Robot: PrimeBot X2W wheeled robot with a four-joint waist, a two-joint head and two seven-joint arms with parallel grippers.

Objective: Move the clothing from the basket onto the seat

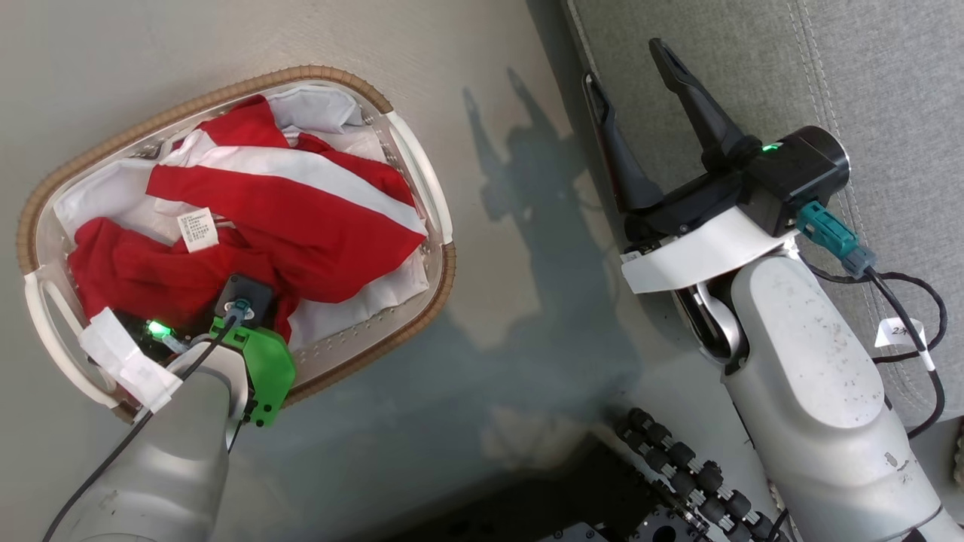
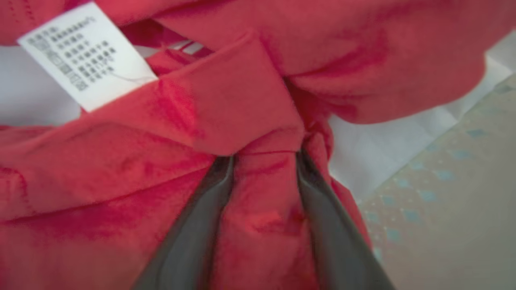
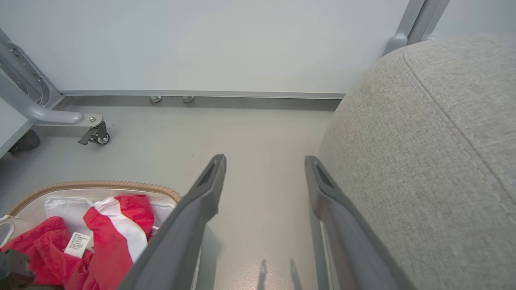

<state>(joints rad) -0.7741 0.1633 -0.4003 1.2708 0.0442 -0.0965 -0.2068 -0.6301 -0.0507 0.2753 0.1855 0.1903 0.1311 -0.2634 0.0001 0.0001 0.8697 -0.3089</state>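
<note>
The clothing (image 1: 301, 218), red with a broad white stripe and a small white tag (image 1: 197, 229), lies heaped in the oval white basket (image 1: 226, 90) with its brown woven rim, on the floor at the left. My left wrist (image 1: 241, 301) reaches down into the heap at the basket's near end. The left gripper (image 2: 264, 155) is open, its fingers pushed into the clothing (image 2: 225, 92) with a bunched red fold between them, just below the tag (image 2: 84, 52). My right gripper (image 1: 625, 62) hangs open and holds nothing, at the left edge of the grey seat (image 1: 866, 75).
White liner (image 1: 316, 105) shows around the garments. Bare grey floor (image 1: 497, 226) separates basket and seat. In the right wrist view a wall and a metal frame leg with a caster (image 3: 94, 137) stand beyond the basket (image 3: 100, 185). My base's black rollers (image 1: 685, 467) sit low centre.
</note>
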